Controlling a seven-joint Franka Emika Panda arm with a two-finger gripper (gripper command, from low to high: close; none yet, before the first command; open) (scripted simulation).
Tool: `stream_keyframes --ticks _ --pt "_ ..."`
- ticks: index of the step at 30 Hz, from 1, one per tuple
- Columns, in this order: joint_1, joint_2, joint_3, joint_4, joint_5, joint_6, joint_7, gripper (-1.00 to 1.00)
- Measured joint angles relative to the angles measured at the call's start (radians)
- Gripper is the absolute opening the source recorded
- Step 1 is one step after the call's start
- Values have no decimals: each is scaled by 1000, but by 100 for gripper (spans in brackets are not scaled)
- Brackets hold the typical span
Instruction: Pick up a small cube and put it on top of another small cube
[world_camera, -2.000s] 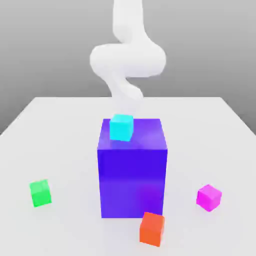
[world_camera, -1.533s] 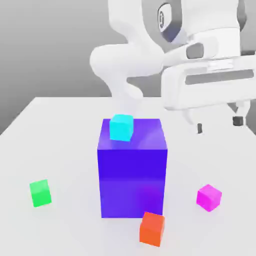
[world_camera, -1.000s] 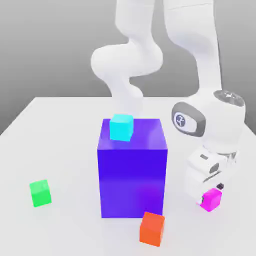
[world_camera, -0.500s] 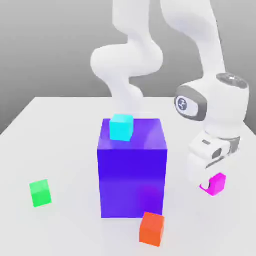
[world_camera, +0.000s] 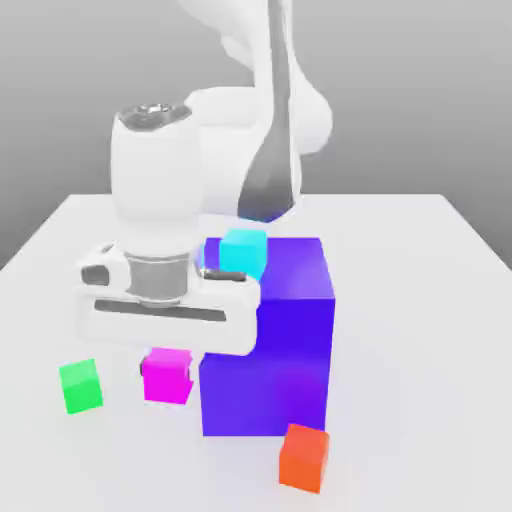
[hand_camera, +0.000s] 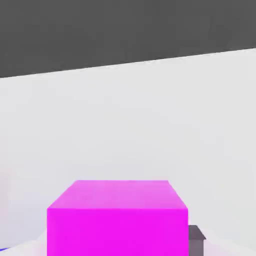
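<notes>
One small cube (world_camera: 166, 375) in closed jaws, cyan cube (world_camera: 243, 252) atop block (world_camera: 290, 345)

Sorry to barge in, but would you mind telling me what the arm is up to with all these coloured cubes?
The robot's gripper is shut on the small magenta cube and holds it clear of the white table, close beside the big blue-purple block. The green cube sits on the table towards the exterior view's left of it. A cyan cube rests on top of the block, and an orange-red cube lies on the table in front. No stacking has been done yet.
</notes>
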Motion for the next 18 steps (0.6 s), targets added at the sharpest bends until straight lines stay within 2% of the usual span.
stream_keyframes --ticks 4,8,14,15,18 --pt "-155 -23 -83 -31 1 -31 2 -100" --pt "-147 36 -95 -40 50 18 -28 -100" --pt "-164 167 -60 -35 147 137 -97 -100" --pt "-170 189 -52 -35 159 158 -106 100" --pt "-170 189 -52 -35 159 158 -106 100"
